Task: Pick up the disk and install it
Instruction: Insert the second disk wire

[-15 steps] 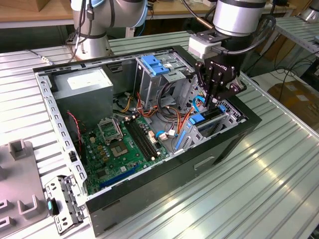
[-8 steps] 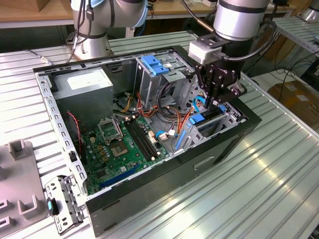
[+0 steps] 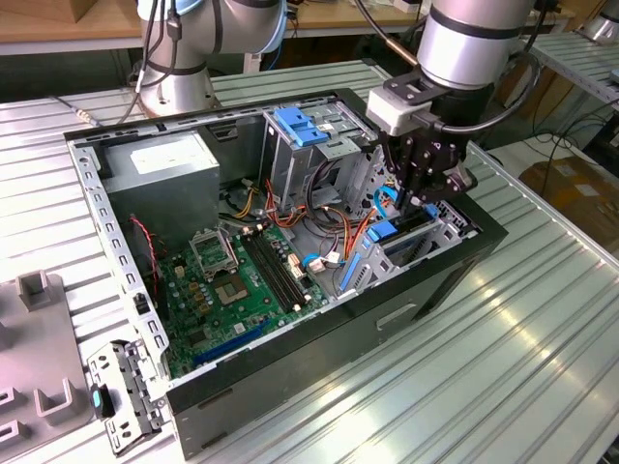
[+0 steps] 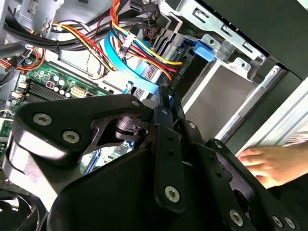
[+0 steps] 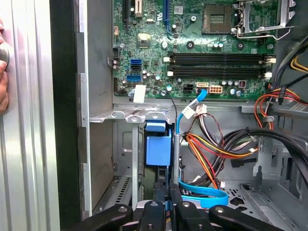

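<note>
The disk (image 3: 398,230), silver-grey with a bright-blue carrier rail, sits in the low drive bay at the front corner of the open computer case (image 3: 290,387), toward the exterior view's right. The second wrist view shows its metal body (image 4: 153,72) and blue rail end (image 4: 204,49). In the first wrist view its blue tab (image 5: 158,149) stands in the bay's slot. My gripper (image 3: 427,203) hangs just above the disk's end. In both wrist views the fingers (image 4: 165,96) (image 5: 168,192) stand close together, with something thin between them.
Orange, yellow and blue cables (image 5: 207,149) crowd beside the bay. The motherboard (image 3: 242,280), power supply (image 3: 160,164) and tall metal cage with blue latch (image 3: 302,126) fill the case. A person's hand (image 4: 269,163) rests outside the case wall. A grey fixture (image 3: 39,367) lies at the left.
</note>
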You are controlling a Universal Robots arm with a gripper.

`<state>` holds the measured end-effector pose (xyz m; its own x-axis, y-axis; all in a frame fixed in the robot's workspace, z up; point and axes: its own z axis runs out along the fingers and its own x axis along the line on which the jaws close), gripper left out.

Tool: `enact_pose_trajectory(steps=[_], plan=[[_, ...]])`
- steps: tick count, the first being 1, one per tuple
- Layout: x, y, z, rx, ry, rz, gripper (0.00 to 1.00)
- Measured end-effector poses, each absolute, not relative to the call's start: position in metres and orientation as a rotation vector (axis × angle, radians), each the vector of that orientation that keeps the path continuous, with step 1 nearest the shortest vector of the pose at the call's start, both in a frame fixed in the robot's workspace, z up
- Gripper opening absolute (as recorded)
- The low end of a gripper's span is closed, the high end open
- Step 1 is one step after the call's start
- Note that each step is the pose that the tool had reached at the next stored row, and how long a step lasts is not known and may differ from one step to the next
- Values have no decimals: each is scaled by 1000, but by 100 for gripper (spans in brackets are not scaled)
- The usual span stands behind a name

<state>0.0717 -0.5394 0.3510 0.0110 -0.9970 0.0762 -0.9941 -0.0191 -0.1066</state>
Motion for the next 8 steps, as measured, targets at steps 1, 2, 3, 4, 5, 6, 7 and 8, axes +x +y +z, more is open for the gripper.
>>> enact_pose_trajectory(steps=[1,2,3,4,5,6,7,8], plan=[[72,-540,350,-2217,2184,-202,16],[72,-541,350,-2217,2184,-202,16],[72,-541,350,-2217,2184,-203,16],[71,-541,350,-2216,2183,-203,16],[71,-541,350,-2216,2183,-203,16],[71,-542,349,-2215,2183,-202,16],[71,-542,349,-2214,2182,-201,16],[71,-542,349,-2213,2181,-201,16]])
